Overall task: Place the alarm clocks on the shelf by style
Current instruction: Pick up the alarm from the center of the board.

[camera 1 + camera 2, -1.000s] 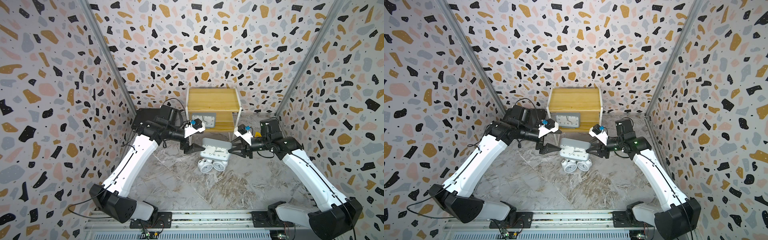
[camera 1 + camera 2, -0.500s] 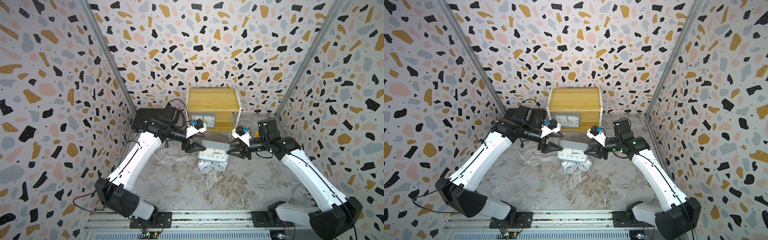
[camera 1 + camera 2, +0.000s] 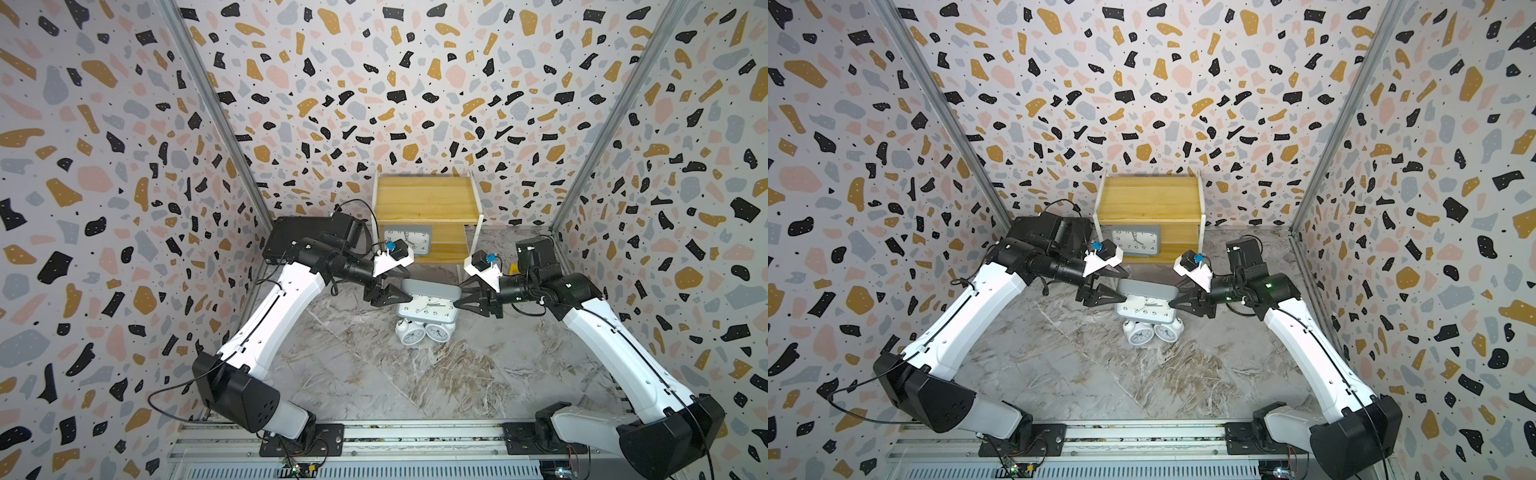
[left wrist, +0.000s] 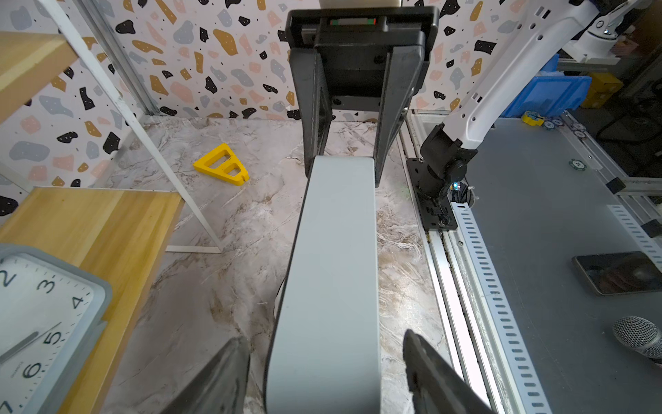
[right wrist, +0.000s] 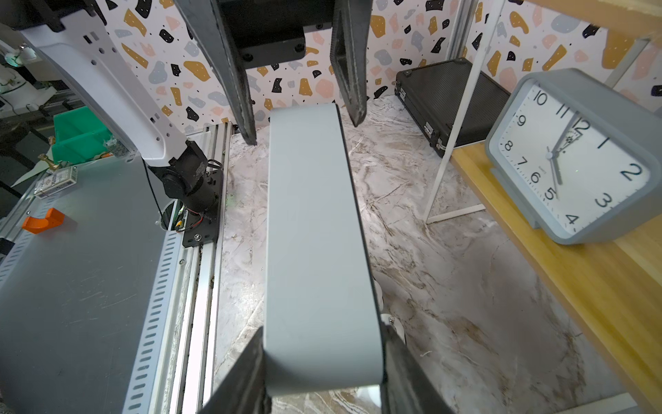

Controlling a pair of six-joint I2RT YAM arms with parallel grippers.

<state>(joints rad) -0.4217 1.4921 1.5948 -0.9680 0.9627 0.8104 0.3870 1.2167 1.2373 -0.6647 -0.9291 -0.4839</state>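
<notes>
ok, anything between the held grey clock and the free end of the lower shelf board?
Nothing visible: only bare floor between the held clock and the lower board, whose end beside the shelved clock is bare.

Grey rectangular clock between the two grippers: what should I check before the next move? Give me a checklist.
1. Right gripper clamped on the grey rectangular clock: ok, its fingers touch both sides.
2. Left gripper clamped on it: not ok, gaps show beside both fingers.
3. Room beside the second grey clock on the lower board of the wooden two-tier shelf: ok, bare wood there.
4. Clearance above the two white round twin-bell clocks underneath: cannot tell.
</notes>
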